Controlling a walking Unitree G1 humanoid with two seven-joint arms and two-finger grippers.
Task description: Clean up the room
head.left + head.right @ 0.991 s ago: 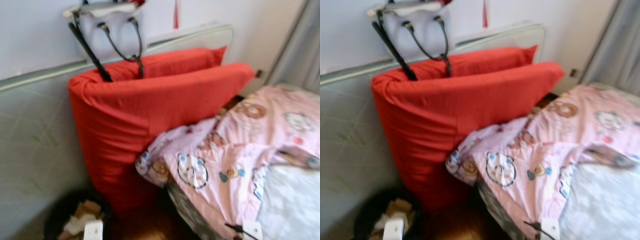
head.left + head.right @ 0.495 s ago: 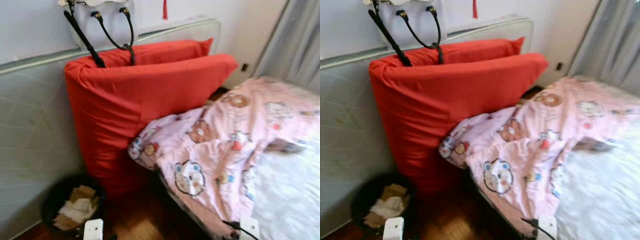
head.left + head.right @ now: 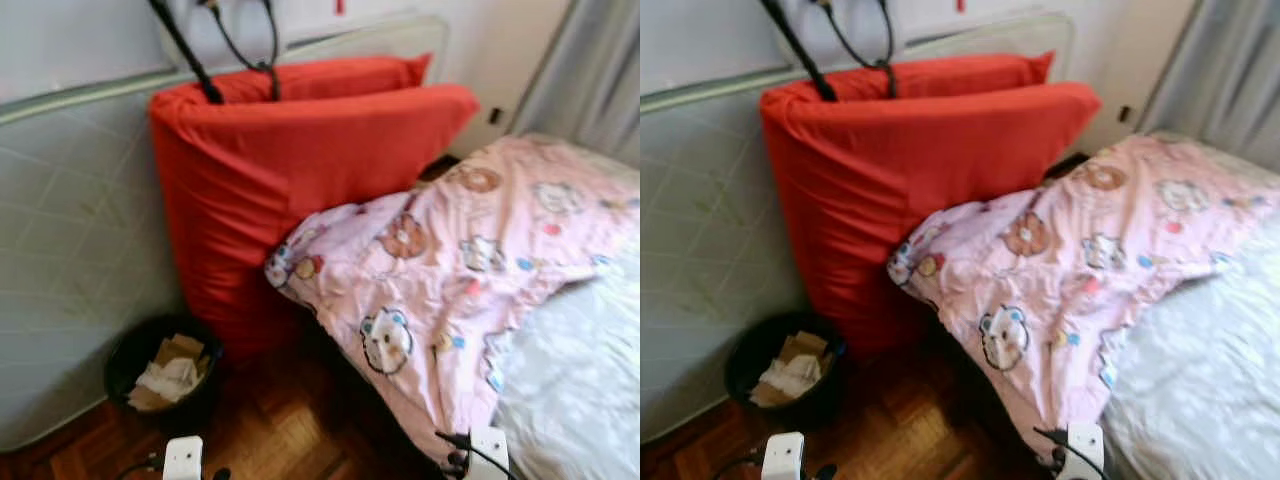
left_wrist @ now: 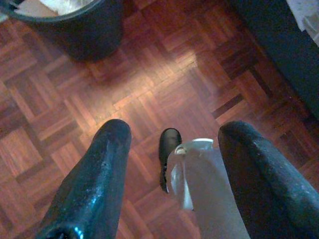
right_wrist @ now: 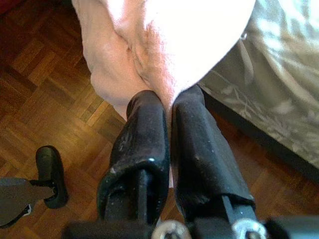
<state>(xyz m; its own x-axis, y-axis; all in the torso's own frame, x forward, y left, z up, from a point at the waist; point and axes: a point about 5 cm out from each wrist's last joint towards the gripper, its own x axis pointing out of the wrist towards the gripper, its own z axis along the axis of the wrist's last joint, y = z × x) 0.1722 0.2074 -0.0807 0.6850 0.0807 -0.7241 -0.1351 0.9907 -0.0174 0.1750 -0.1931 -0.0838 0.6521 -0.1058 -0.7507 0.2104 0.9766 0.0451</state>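
Compared with half a second ago, the head camera has tipped down and shifted: more parquet floor [image 3: 290, 430] shows, and the whole bin sits higher in frame. The blanket's fold over the bed has opened out; the other things hold the same arrangement.

Left eye view: a pink cartoon-print blanket [image 3: 450, 270] lies rumpled across the bed [image 3: 575, 390], its near edge hanging over the bed's side toward the floor. One folded red mattress stands on end against the grey padded wall panel [image 3: 80, 240]; the blanket's corner touches the mattress. A black waste bin [image 3: 160, 368] with crumpled paper and cardboard stands on the floor just beside the mattress's foot. Black bag straps [image 3: 235, 50] hang down behind the mattress's top edge. Grey curtain [image 3: 590, 75] at far right.

Right eye view: same scene, slightly offset.

Left wrist view: left gripper [image 4: 172, 149] hangs over the parquet, fingers [image 4: 99, 174] spread wide apart with nothing between them. Bin rim [image 4: 70, 20] lies ahead. A black foot and a pale limb of the robot show between the fingers, lower down.

Right wrist view: right gripper [image 5: 168, 114] has both fingers [image 5: 144, 134] pressed together, pinching a fold of the blanket's hanging edge [image 5: 129, 64]. The cloth is overexposed near the top. Bed's patterned grey side [image 5: 264, 94] runs alongside.
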